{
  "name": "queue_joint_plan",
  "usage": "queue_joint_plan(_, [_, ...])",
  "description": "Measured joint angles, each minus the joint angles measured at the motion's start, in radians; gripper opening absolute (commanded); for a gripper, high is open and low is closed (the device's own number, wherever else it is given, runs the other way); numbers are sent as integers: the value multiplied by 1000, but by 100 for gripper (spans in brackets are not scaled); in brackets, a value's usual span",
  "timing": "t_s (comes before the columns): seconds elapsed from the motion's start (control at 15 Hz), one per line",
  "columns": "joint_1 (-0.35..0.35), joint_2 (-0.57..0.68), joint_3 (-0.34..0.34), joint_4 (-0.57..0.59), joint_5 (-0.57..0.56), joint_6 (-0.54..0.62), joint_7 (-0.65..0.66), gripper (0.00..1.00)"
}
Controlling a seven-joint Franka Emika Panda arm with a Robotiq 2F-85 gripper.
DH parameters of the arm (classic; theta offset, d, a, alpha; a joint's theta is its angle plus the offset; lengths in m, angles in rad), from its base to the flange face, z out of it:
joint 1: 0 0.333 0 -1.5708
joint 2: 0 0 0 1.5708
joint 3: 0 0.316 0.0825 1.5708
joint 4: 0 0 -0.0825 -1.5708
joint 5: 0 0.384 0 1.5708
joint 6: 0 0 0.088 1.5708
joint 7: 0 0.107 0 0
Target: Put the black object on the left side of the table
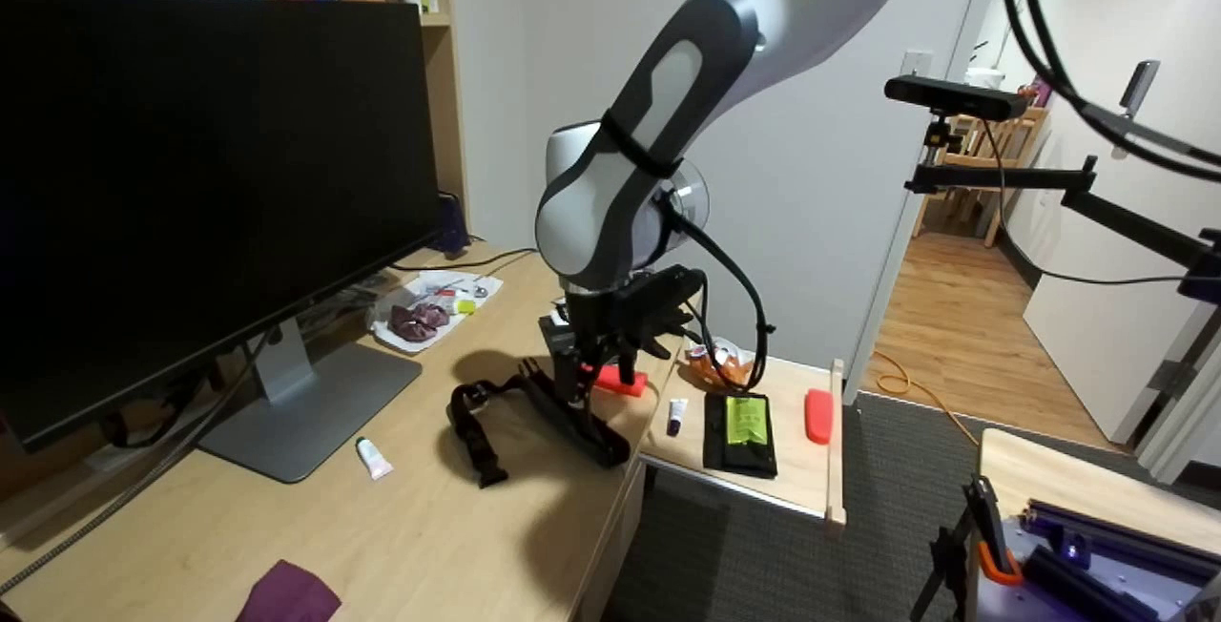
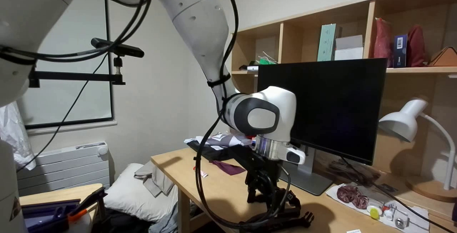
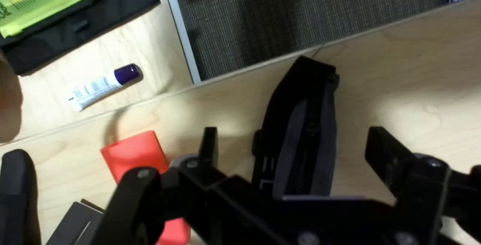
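Note:
The black object [image 1: 603, 443] is a slim black and grey zippered pouch with a strap and buckles, lying bent on the tan table [image 1: 401, 536] near its edge. It also shows in an exterior view [image 2: 299, 221], partly hidden by the arm's cables, and in the wrist view [image 3: 300, 124], where its near end is hidden by the gripper body. My gripper [image 3: 293, 139] is open above the pouch, with one finger on each side of it and gaps to both. In an exterior view the gripper [image 1: 580, 393] points down at the pouch; whether it touches is unclear.
A monitor [image 1: 210, 183] stands on the table, with a white tray [image 1: 396, 336] behind its foot. A red item [image 3: 137, 153] and a dark box [image 3: 77, 224] lie beside the gripper. A small tube [image 1: 372, 458] and purple cloth [image 1: 288, 595] lie on the table. A lower shelf [image 1: 792, 498] adjoins it.

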Motion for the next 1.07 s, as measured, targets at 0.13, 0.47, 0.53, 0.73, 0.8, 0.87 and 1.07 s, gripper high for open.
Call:
queue_joint_plan(0.13, [7,28,10,39,4,4,42,100])
queue_joint_plan(0.47, [26,85,25,133,11,53,119,100])
queue_joint_plan(0.53, [32,93,25,146,11,56,123,100])
queue_joint_plan(0.73, [38,102,26,162,11,56,128,100])
queue_joint_plan(0.8, [38,102,26,162,11,56,128,100])
queue_joint_plan(0.87, [38,103,26,162,10,56,128,100])
queue_joint_plan(1.07, [37,108,26,162,11,90,128,100])
